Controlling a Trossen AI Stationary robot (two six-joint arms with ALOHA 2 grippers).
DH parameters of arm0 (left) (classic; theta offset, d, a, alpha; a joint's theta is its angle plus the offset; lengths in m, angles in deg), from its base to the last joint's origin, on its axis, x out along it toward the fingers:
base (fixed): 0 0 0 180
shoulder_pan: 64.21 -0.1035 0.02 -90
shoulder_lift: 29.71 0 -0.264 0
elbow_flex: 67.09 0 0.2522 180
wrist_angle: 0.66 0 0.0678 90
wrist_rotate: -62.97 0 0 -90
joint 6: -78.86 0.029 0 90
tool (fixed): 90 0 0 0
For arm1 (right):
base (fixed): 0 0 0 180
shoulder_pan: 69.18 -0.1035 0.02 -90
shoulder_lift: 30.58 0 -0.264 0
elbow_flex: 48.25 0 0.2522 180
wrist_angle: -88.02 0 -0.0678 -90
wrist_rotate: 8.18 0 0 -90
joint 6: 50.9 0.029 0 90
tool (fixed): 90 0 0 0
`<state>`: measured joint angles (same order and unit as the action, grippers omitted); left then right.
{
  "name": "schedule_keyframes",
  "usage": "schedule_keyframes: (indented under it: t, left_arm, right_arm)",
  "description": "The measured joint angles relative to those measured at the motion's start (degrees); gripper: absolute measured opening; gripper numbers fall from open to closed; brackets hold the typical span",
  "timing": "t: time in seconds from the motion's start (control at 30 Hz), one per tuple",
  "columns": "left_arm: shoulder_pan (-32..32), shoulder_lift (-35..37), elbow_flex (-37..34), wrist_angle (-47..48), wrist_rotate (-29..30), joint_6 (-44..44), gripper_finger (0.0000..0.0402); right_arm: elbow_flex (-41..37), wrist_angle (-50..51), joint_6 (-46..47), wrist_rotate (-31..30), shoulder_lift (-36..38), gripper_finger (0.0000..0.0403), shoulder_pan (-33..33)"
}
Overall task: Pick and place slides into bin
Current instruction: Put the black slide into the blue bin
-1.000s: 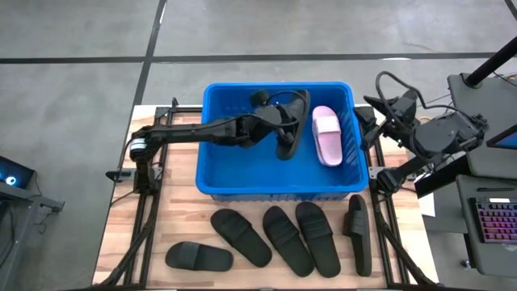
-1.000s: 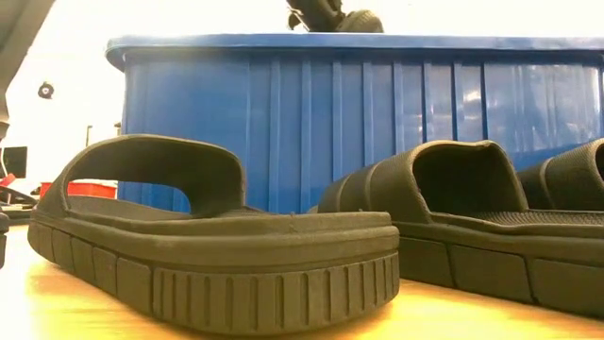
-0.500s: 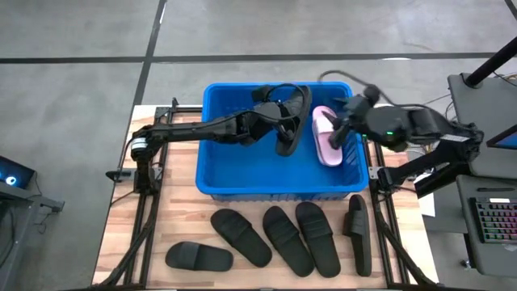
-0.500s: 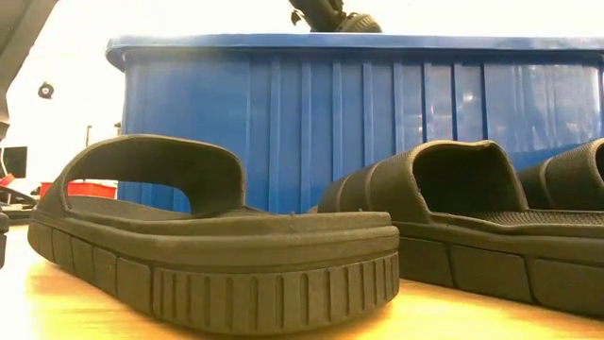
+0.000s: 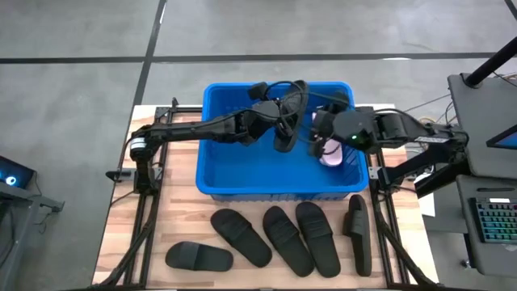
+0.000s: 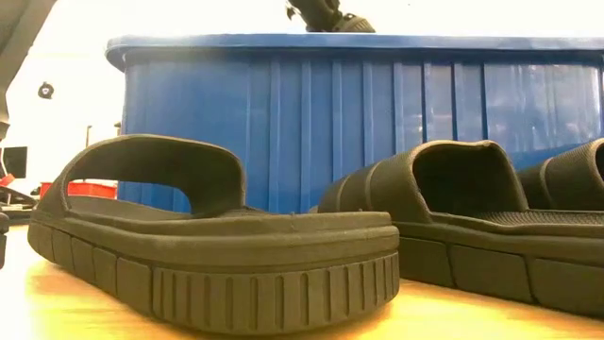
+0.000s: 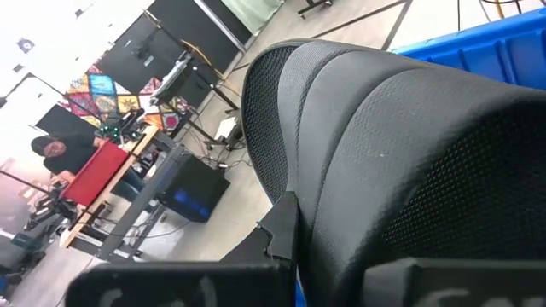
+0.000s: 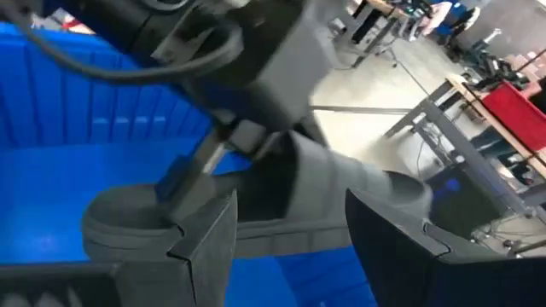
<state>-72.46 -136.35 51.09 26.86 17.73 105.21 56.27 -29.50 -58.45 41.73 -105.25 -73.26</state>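
Note:
My left gripper reaches from the table's left over the blue bin, shut on a black slide that it holds on edge above the bin's floor. This slide fills the left wrist view. My right gripper hovers open close to the slide's right. In the right wrist view its two fingers stand on either side of the slide, with no touch that I can see. A pale pink slide lies flat on the bin's floor under the right gripper. My left gripper pinches the black slide by the edge of its wide strap, with one finger against the strap. The fingers come roughly level from the table's left. The slide is lifted clear of the bin's floor, on edge, with one end hanging lower.
Several black slides lie in a row on the wooden table in front of the bin, one by the right edge. They loom close in the low view, before the bin's wall. A keyboard and equipment stand beyond the right edge.
My right gripper has swung from beyond the bin's right rim leftward over the bin, sinking a little and rolling, and now stands open beside the held black slide. My left gripper has kept its place with the slide still held above the bin.

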Motion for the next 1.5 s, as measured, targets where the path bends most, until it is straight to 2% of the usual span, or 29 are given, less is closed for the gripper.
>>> schedule_keyframes:
  t: [0.1,0.27,0.37,0.53,0.83,0.97,1.37,1.5]
  left_arm:
    - [0.0,0.08,0.0,-0.1,0.17,0.0,0.0]
    - [0.03,0.08,0.0,-0.05,0.17,0.41,0.0]
    - [0.0,0.12,0.0,-0.04,0.17,2.55,0.0]
    - [0.0,0.5,0.0,0.23,0.13,4.13,0.0]
    - [0.07,2.02,0.0,-0.85,-2.71,4.49,0.0]
    - [0.2,2.11,0.0,-1.28,-3.88,4.11,0.0]
    - [0.34,2.16,0.0,-1.19,-5.07,4.29,0.0]
    - [0.37,2.38,0.0,-1.21,-5.2,4.5,0.0]
  right_arm:
    - [0.0,-0.31,-0.4,-0.61,-1.82,0.021,0.45]
    - [0.0,-0.36,-1.02,-5.98,-5.31,0.021,1.1]
    - [0.0,-1.71,-2.98,-6.83,-6.81,0.021,1.12]
    - [0.0,-4.18,-3.62,-13.87,-8.98,0.021,1.19]
    - [0.0,-4.52,-4.04,-14.33,-10.57,0.021,2.82]
    - [0.0,-5.71,-3.65,-18.07,-10.53,0.021,2.78]
    - [0.0,-6.09,-6.14,-17.04,-10.03,0.0209,2.98]
    - [0.0,-6.27,-5.95,-16.88,-9.86,0.0192,2.98]
